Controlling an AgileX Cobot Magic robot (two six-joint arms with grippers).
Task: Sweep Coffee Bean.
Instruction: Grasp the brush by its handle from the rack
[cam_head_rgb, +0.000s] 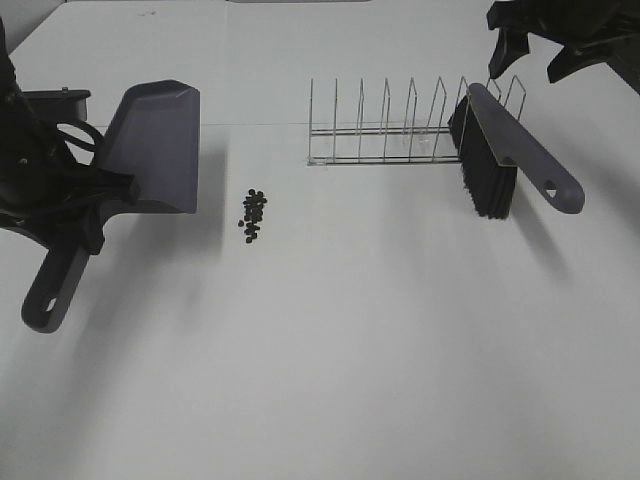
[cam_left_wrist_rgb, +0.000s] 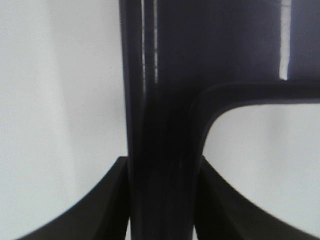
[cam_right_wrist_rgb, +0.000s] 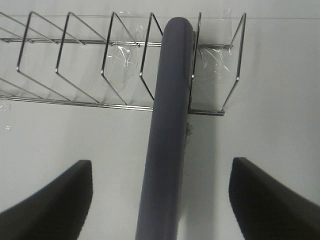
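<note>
Beans (cam_head_rgb: 253, 215) lie in a small dark cluster on the table (cam_head_rgb: 350, 360) in the high view, near the dustpan (cam_head_rgb: 155, 140) and to its right, not touching it. The left gripper (cam_head_rgb: 98, 215) grasps the dustpan's handle close to the pan. At the far right a brush (cam_head_rgb: 495, 150) leans in the second-to-last slot of a wire rack (cam_head_rgb: 385, 135). The right gripper (cam_head_rgb: 522, 70) hangs above it, jaws spread, holding nothing.

From the left wrist, both fingers (cam_left_wrist_rgb: 112, 200) press against the sides of the dark handle, clamped on it.

From the right wrist, the fingers (cam_right_wrist_rgb: 55, 200) stand wide apart on either side of the brush handle, clear of it, and the rack lies beyond.
</note>
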